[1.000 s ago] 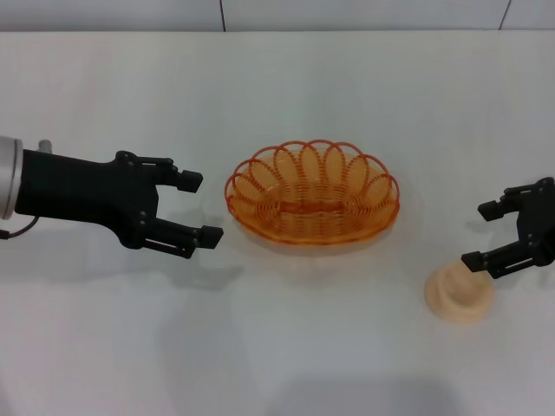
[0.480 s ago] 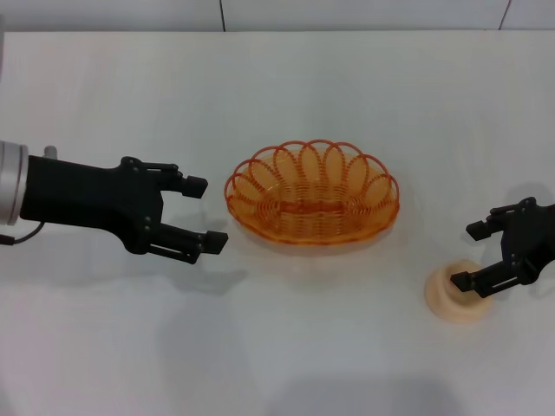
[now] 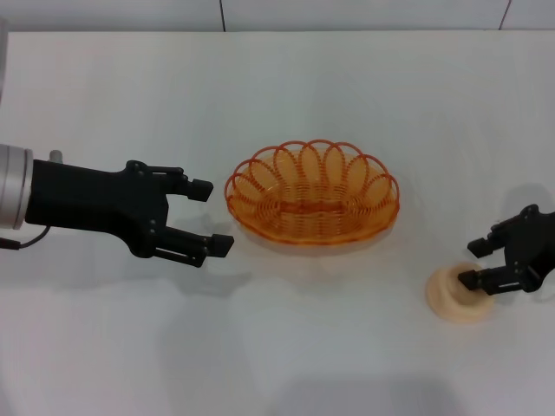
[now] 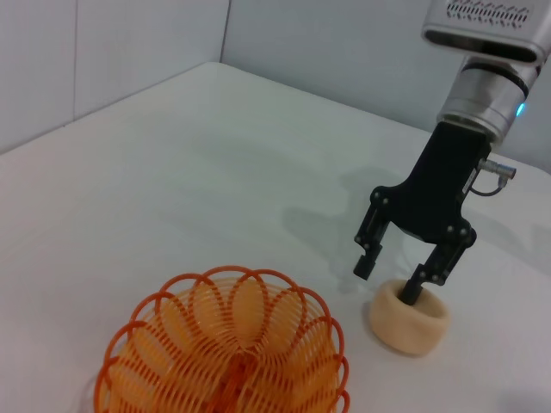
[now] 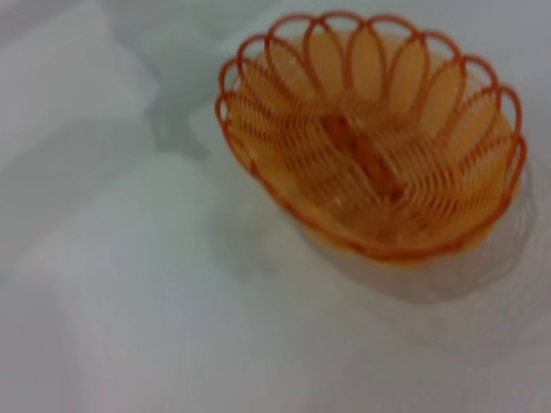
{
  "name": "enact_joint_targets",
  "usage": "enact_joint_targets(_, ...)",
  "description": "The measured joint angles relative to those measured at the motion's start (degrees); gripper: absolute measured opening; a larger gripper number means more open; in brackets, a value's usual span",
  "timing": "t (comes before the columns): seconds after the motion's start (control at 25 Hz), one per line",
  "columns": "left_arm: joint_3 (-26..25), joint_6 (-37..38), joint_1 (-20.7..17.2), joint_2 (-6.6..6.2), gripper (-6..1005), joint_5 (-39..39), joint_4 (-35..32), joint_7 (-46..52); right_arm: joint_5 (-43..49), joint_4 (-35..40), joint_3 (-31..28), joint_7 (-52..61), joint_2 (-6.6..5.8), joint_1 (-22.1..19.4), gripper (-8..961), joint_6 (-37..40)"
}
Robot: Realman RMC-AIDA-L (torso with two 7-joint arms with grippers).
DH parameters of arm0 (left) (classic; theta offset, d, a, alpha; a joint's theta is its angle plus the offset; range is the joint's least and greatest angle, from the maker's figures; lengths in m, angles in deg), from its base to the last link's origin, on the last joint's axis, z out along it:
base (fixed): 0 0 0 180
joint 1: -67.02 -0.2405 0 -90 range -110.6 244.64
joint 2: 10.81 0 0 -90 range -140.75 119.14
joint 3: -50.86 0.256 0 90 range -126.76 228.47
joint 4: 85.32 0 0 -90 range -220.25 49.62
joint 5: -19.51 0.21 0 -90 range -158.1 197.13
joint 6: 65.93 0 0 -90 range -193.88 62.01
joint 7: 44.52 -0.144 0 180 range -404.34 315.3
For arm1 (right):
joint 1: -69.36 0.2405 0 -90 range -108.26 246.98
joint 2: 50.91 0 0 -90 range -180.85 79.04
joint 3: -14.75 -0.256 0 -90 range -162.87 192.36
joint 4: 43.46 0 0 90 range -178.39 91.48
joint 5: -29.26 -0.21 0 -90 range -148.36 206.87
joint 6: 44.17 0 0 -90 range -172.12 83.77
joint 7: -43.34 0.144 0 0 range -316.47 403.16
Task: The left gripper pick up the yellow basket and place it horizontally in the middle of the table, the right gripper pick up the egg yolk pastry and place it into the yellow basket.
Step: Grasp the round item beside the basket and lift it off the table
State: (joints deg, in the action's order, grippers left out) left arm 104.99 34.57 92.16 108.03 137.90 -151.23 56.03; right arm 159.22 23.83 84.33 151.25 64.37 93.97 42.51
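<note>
The yellow basket (image 3: 312,192) stands upright and empty in the middle of the table (image 3: 347,78). It also shows in the left wrist view (image 4: 224,353) and the right wrist view (image 5: 370,146). My left gripper (image 3: 212,215) is open and empty, just left of the basket's rim and apart from it. The egg yolk pastry (image 3: 458,300) lies on the table at the right. My right gripper (image 3: 471,263) is open and low over the pastry. In the left wrist view, one finger of the right gripper (image 4: 389,280) rests at the top of the pastry (image 4: 409,318) and the other hangs beside it.
The white table runs back to a pale wall (image 3: 260,13). No other objects show on it.
My left gripper has crept right toward the basket. My right gripper has come down onto the pastry. Basket and pastry have not moved.
</note>
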Motion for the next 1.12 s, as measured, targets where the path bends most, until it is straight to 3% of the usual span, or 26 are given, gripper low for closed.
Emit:
enact_joint_targets(0.32, 0.0, 0.0, -0.1, -0.11, 888, -0.2, 0.0, 0.0, 1.0, 2.9, 1.7, 1.8, 0.04, -0.1, 313, 1.2)
enact_joint_targets(0.64, -0.3, 0.0, -0.1, -0.11, 888, -0.2, 0.0, -0.3, 0.5, 4.6, 1.8, 2.1, 0.11, 0.0, 102, 2.9)
enact_joint_targets(1.12, -0.6, 0.0, -0.8, -0.51, 887, 0.1, 0.1, -0.3, -3.4, 10.8, 1.5, 2.4, 0.13, 0.0, 24, 3.8)
